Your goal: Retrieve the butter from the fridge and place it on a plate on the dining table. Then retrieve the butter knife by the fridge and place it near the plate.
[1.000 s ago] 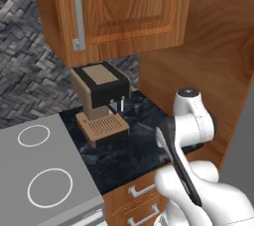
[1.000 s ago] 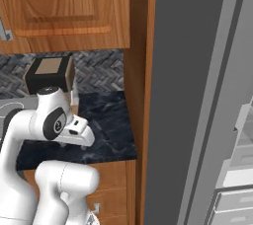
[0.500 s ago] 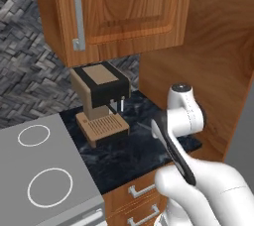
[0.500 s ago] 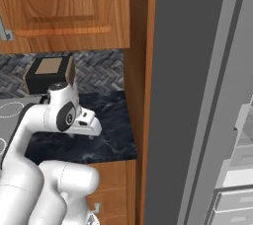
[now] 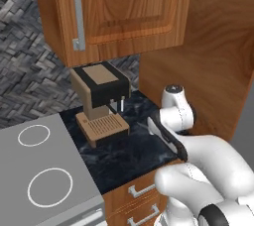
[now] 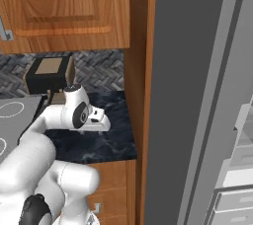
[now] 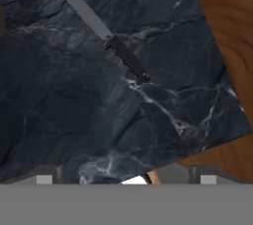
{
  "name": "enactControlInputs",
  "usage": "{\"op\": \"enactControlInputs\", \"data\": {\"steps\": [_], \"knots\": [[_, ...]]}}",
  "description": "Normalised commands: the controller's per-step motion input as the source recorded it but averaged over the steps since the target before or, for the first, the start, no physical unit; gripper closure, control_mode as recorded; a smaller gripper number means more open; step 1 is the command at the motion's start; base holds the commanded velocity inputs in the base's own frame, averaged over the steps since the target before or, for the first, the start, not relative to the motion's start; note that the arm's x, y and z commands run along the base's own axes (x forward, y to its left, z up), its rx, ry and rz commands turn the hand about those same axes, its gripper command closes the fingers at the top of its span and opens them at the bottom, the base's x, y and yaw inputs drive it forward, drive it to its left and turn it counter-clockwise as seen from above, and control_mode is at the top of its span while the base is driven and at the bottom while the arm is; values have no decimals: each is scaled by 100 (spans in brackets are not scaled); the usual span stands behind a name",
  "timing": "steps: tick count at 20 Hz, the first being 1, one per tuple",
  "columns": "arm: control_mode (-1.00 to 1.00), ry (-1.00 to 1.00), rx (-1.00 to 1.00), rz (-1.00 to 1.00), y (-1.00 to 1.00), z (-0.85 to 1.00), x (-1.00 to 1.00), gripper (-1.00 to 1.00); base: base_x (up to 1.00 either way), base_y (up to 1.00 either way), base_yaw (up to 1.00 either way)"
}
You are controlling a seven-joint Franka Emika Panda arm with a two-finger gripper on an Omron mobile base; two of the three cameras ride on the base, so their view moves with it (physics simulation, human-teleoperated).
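One butter knife (image 7: 105, 38) lies on the black counter (image 7: 59, 105), jaws spread wide above it

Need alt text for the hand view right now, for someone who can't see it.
A butter knife lies flat on a black marble counter, grey blade toward the upper left, dark handle toward the centre. The open gripper is above it, not touching. Wood panel borders the counter at right.

fridge (image 6: 197, 95): top, right side cut by edge | stove (image 5: 34, 180): left part cropped
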Motion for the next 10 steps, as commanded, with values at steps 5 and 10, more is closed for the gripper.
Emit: {"op": "enactControlInputs", "data": {"steps": [5, 10], "knots": [[-100, 0, 0, 7, 0, -23, 60, -100, 0, 0, 0], [-100, 0, 0, 9, 0, -27, 57, -100, 0, 0, 0]]}}
